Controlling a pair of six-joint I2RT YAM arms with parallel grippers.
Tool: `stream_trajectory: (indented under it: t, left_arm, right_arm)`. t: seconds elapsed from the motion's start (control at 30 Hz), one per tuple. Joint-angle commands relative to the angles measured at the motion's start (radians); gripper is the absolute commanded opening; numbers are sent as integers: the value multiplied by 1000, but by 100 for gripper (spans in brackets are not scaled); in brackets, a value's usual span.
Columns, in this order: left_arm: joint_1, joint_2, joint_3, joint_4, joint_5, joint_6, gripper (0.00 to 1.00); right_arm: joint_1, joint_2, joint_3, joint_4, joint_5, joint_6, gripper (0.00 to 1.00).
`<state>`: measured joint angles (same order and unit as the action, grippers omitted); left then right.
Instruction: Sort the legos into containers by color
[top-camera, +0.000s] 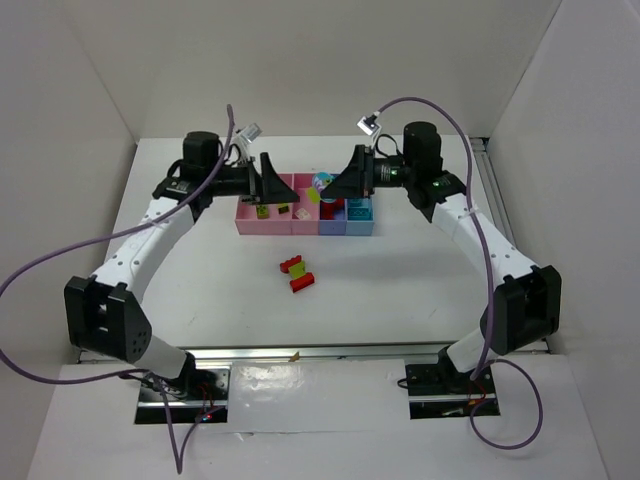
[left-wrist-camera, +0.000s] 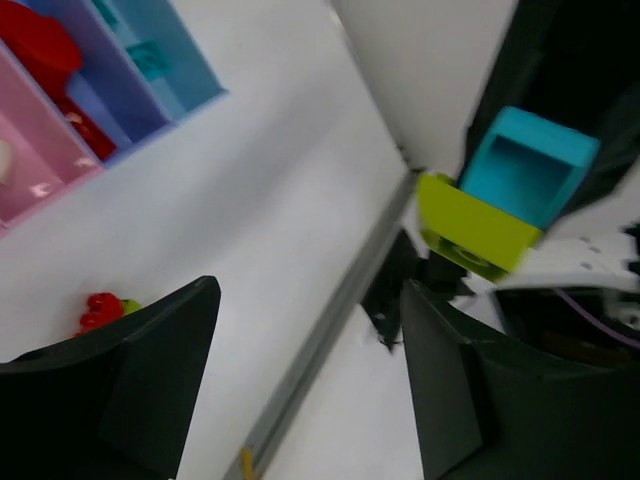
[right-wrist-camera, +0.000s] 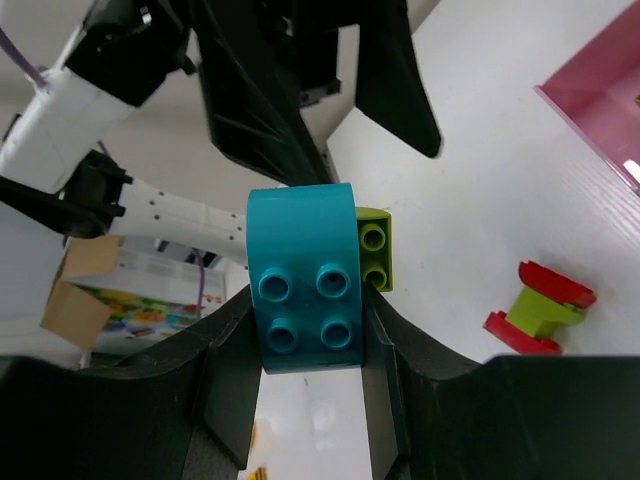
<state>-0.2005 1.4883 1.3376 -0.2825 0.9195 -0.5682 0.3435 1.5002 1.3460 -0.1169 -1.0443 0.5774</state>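
My right gripper (right-wrist-camera: 306, 305) is shut on a teal brick (right-wrist-camera: 303, 280) with a yellow-green brick (right-wrist-camera: 373, 250) stuck to its side. It holds them above the row of bins (top-camera: 305, 228), over the dark blue bin (top-camera: 333, 224). The held pair also shows in the left wrist view (left-wrist-camera: 515, 185). My left gripper (left-wrist-camera: 310, 295) is open and empty above the left pink bin (top-camera: 250, 224). A red and yellow-green cluster of bricks (top-camera: 297, 272) lies on the table in front of the bins. A red brick (left-wrist-camera: 40, 45) lies in the dark blue bin, a teal one (left-wrist-camera: 150, 60) in the light blue bin (top-camera: 360, 222).
The left pink bin holds a yellow-green brick (top-camera: 261, 211); the second pink bin (top-camera: 300, 226) holds a whitish piece (top-camera: 303, 213). White walls close in the table on three sides. A metal rail (top-camera: 330, 352) runs along the near edge by the arm bases.
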Motion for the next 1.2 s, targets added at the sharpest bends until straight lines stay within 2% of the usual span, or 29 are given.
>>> stream_trajectory:
  t: [0.0, 0.07, 0.17, 0.27, 0.3, 0.33, 0.37, 0.5, 0.6, 0.7, 0.77, 0.83, 0.9, 0.93, 0.97, 1.0, 1.07, 1.17]
  left_arm:
    - [-116, -75, 35, -1, -330, 131, 82]
    - [-169, -138, -3, -1, -565, 209, 80]
    - [-214, -165, -17, 28, -629, 286, 83]
    - [-186, -149, 6, 16, -509, 269, 85]
    - [-165, -137, 6, 29, -347, 255, 85]
    - [-127, -128, -3, 48, -271, 236, 85]
    - [-108, -128, -30, 74, -117, 202, 85]
    - [-31, -71, -54, 167, 112, 84, 86]
    - [-22, -28, -83, 265, 212, -58, 84]
    - [-13, -28, -112, 387, 211, -133, 82]
    - [-13, -28, -82, 361, 159, -113, 77]
    - [-45, -60, 9, 151, -44, 90, 76]
    - [-144, -94, 26, 63, -228, 226, 76]
    - [-174, -117, -19, 63, -317, 299, 76]
    - [-215, -138, -41, 83, -467, 335, 76]
    - [-235, -187, -70, 107, -535, 361, 76]
    - [-273, -242, -170, 214, -663, 464, 78]
    - [-349, -303, -225, 278, -775, 562, 83]
  right_arm:
    - [-30, -32, -21, 160, -57, 136, 18]
    - [-43, -32, -44, 249, -88, 226, 18]
    - [-43, -22, -56, 275, -88, 245, 18]
    - [-43, -21, -56, 261, -97, 236, 18]
    - [-43, -21, -56, 261, -97, 236, 18]
    - [-43, -21, -56, 272, -97, 236, 18]
    - [-43, -21, -56, 286, -97, 246, 18]
    - [-43, -21, -56, 312, -108, 257, 18]
    - [-52, -11, -56, 322, -120, 257, 18]
    - [-52, -1, -45, 295, -131, 257, 18]
    - [-52, 9, -25, 267, -131, 245, 18]
    - [-61, 23, -10, 183, -103, 216, 18]
    - [-61, 46, -10, 166, -85, 216, 18]
    - [-61, 46, -10, 166, -74, 228, 18]
    - [-61, 46, -1, 166, -74, 242, 18]
    - [-61, 57, -1, 157, -74, 242, 18]
    - [-61, 57, 11, 148, -63, 242, 18]
    - [-61, 66, 21, 137, -63, 242, 19]
